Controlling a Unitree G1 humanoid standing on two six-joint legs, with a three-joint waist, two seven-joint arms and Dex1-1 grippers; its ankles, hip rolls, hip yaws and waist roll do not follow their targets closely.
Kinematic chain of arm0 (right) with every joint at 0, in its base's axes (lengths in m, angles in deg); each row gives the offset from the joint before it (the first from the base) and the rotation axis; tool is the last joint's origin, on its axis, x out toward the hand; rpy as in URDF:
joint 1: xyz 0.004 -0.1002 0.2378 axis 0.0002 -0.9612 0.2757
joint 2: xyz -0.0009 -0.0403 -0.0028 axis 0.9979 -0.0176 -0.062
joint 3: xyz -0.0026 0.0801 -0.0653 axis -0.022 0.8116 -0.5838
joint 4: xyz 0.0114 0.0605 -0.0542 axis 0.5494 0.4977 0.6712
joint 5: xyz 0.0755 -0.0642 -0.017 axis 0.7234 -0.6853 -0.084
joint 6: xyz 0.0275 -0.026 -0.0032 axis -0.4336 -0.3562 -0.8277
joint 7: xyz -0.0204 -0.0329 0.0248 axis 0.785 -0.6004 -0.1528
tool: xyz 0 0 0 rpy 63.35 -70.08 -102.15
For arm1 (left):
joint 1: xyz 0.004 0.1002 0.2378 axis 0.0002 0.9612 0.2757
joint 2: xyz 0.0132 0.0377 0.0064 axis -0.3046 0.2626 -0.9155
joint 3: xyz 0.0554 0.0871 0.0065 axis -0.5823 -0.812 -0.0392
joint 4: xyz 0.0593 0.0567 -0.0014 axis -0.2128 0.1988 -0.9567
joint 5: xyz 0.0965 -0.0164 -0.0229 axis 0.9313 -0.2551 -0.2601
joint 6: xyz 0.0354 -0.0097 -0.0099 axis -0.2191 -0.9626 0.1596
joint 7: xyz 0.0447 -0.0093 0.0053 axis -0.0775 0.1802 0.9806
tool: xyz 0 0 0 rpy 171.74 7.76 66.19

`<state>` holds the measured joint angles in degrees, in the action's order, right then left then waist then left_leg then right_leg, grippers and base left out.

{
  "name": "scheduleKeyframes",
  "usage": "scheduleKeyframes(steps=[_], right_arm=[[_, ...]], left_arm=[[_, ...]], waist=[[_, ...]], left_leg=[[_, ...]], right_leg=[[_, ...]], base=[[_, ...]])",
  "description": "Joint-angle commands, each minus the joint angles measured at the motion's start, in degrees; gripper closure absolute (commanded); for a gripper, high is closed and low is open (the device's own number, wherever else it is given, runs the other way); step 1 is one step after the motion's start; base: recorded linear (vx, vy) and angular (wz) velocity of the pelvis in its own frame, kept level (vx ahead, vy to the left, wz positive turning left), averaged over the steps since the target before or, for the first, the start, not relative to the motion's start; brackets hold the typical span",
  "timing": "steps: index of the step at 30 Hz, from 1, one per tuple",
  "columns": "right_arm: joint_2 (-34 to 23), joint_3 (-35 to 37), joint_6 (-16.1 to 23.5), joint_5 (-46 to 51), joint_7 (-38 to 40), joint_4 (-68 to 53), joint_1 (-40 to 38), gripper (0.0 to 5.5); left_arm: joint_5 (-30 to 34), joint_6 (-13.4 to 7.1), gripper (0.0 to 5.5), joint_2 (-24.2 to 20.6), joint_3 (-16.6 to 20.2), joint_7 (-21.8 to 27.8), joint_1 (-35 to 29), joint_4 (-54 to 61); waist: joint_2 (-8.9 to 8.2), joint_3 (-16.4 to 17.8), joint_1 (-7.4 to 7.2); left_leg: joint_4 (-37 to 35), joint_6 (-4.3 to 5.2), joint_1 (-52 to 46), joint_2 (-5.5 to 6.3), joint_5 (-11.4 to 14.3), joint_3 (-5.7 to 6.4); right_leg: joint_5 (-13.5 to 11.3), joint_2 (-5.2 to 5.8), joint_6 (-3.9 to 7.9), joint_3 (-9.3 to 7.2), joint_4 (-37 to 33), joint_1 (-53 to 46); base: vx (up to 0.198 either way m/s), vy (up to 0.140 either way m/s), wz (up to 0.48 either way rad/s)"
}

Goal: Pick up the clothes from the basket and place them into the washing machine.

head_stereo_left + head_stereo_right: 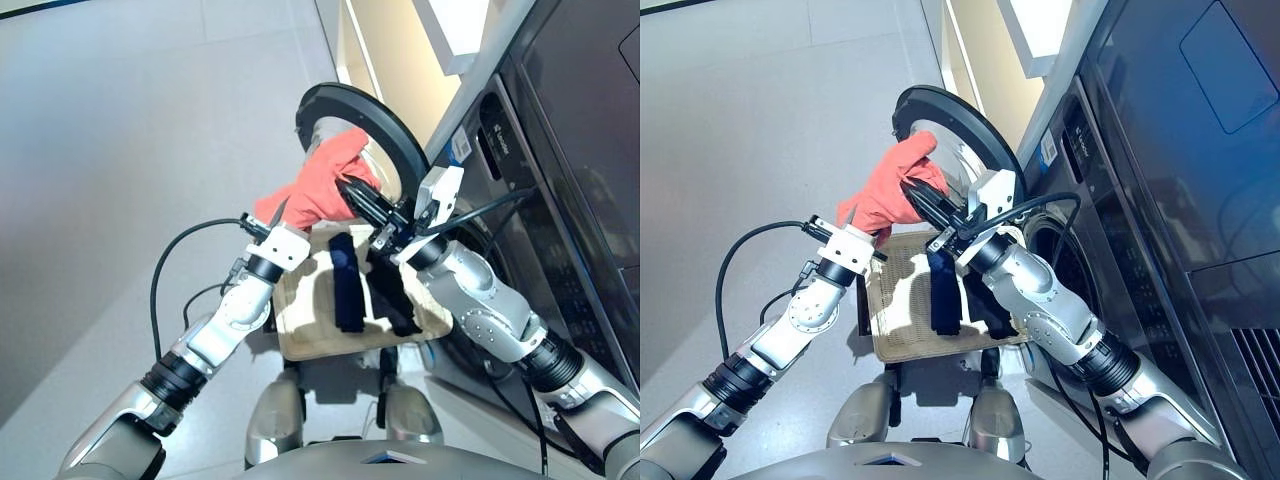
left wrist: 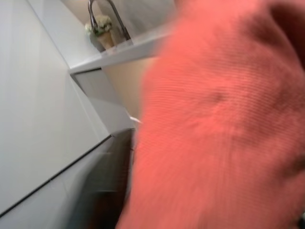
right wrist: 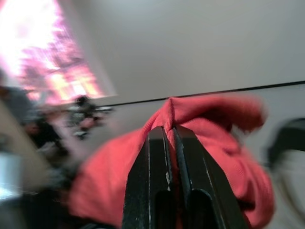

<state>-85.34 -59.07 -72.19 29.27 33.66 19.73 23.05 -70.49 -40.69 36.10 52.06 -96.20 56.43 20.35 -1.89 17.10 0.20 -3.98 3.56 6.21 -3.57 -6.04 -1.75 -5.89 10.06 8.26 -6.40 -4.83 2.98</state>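
The coral-red garment (image 1: 318, 185) hangs in the air above the basket (image 1: 300, 325), just in front of the washing machine's open round door (image 1: 345, 105). My right gripper (image 3: 170, 129) is shut on its upper fold. My left gripper (image 1: 853, 225) is at the garment's lower end, buried in the cloth, and red fabric covers the right part of the left wrist view. The navy garment (image 1: 346, 285) and the black garment (image 1: 395, 295) lie side by side in the cream basket. The washing machine (image 1: 1110, 210) stands to my right, its drum opening (image 1: 1040, 235) partly hidden behind my right arm.
A dark flat-panelled appliance (image 1: 590, 120) sits beside the machine's front. A cream cabinet with a white top (image 1: 400, 50) stands past the door. Grey floor (image 1: 120, 120) spreads to the left. A black cable (image 1: 165, 270) loops off my left forearm.
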Motion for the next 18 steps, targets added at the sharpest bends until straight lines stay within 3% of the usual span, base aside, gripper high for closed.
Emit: scheduleKeyframes(steps=[1,9,18], right_arm=[[2.46,3.95,5.89,-6.73,4.94,1.13,-0.85,5.50],[5.49,7.92,6.91,-11.95,11.65,9.35,-4.42,5.50],[10.42,12.15,9.16,-15.89,19.87,23.98,-3.36,5.50]], left_arm=[[-0.66,-5.90,0.00,0.94,1.19,-2.43,-2.13,5.35],[-1.60,-5.94,0.00,1.42,-0.34,-3.66,-2.40,4.46],[-2.98,-6.64,0.00,2.16,-1.49,-4.46,-3.58,4.06]], waist=[[-0.28,-2.94,0.52],[-0.25,-2.74,0.34],[-0.07,-2.10,0.46]], left_leg=[[1.75,0.15,-1.64,0.66,3.93,-1.91],[2.05,-0.01,-1.56,0.64,4.18,-1.74],[2.48,-0.25,-1.34,0.75,4.43,-1.55]], right_leg=[[3.24,3.69,3.02,0.57,7.28,3.05],[3.42,3.66,3.03,0.53,7.43,2.98],[3.46,3.68,2.90,0.38,7.63,3.02]], base=[[0.000,0.000,0.000],[0.000,0.000,0.000],[0.000,0.000,0.000]])
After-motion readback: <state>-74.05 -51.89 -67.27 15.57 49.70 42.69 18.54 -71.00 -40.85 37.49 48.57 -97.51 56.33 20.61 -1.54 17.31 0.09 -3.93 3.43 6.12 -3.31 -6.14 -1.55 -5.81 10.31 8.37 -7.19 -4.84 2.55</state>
